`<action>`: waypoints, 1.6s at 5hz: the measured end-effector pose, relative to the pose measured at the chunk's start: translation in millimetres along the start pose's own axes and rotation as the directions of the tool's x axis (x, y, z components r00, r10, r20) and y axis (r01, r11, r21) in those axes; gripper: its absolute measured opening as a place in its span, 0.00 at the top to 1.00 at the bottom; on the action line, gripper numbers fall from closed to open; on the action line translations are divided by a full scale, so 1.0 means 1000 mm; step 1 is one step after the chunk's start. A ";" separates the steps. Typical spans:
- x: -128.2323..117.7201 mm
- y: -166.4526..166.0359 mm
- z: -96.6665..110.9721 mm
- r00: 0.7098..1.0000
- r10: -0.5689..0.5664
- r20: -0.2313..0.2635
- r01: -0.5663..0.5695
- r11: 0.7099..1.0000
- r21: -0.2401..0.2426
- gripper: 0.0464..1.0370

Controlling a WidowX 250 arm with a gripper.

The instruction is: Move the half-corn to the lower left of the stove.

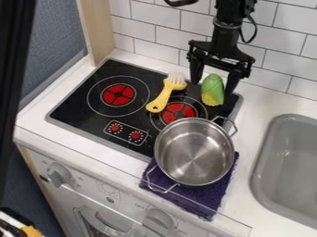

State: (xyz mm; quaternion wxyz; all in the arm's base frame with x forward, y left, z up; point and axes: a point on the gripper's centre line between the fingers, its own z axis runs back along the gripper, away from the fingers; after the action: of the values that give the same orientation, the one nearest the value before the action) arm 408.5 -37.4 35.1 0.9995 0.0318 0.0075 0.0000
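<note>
And here we are, the black two-finger claw [213, 89] spread open, the green-husked, yellow-kernelled toy half-corn [212, 87] sitting between its fingers at the stove's upper right, no firm hold to be seen! Danger one, I'd say, is the pinch: that husk looks smooth and rounded, so a grip too high or off-centre could squirt it loose. Then the traffic! Just left of the claw lies a yellow-handled brush with pale bristles [162, 97], square across the likely route; carry the corn low and it could get dragged along. Below the claw sits a shiny two-handled steel pot [194, 152], its near handle ready to snag a finger that dips. And the finish, far down-left of the claw on the black glass stove [73, 107]: let go high, and the corn may roll off target.
</note>
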 end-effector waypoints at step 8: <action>-0.153 0.172 -0.004 0.967 0.243 -0.077 -0.246 0.969 -0.038 0.35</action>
State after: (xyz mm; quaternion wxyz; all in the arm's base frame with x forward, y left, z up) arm 255.4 134.7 43.9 0.9914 0.0091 0.0394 0.1244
